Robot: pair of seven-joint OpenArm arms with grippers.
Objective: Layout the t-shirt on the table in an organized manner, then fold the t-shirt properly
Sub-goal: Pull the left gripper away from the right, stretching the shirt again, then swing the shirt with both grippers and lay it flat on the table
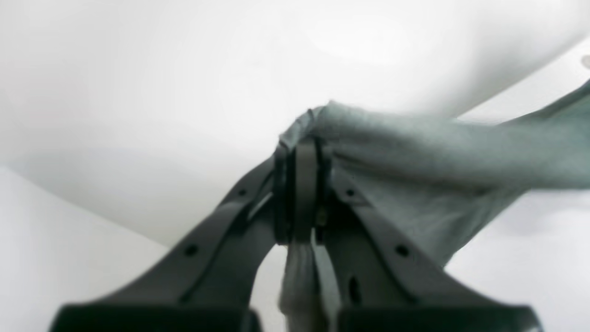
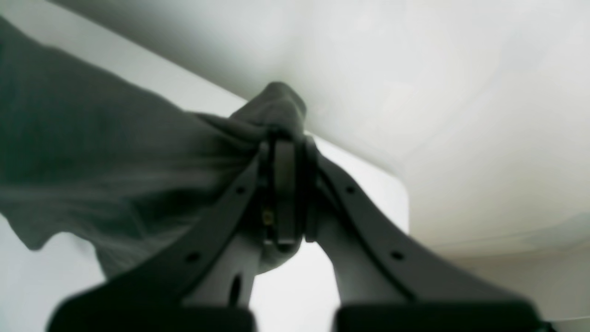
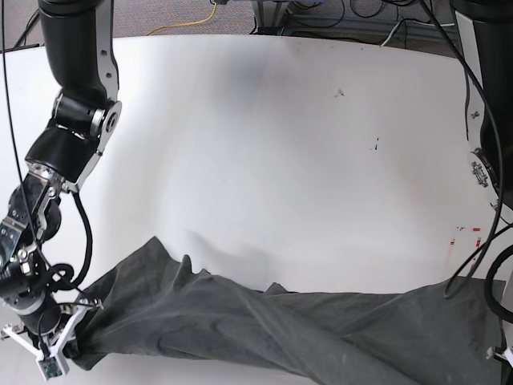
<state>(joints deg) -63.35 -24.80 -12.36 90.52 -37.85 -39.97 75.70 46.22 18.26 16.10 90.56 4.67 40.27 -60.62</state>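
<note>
Two tools clamped on t-shirt (image 3: 264, 321) | left tool (image 1: 302, 152) at 5 o'clock | right tool (image 2: 286, 138) at 7 o'clock | cloth stretched across worktop (image 3: 280, 144)

Left gripper (image 1: 302, 152) jaws pinched tight on bunched t-shirt (image 1: 415, 152) edge at centre frame. Cloth stretching off toward 3 o'clock, wrinkled, over white worktop (image 1: 92, 253). Blurry.

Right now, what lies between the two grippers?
Only the t-shirt, stretched in wrinkled folds along the table's near edge from right gripper to left gripper; base view shows it.
</note>
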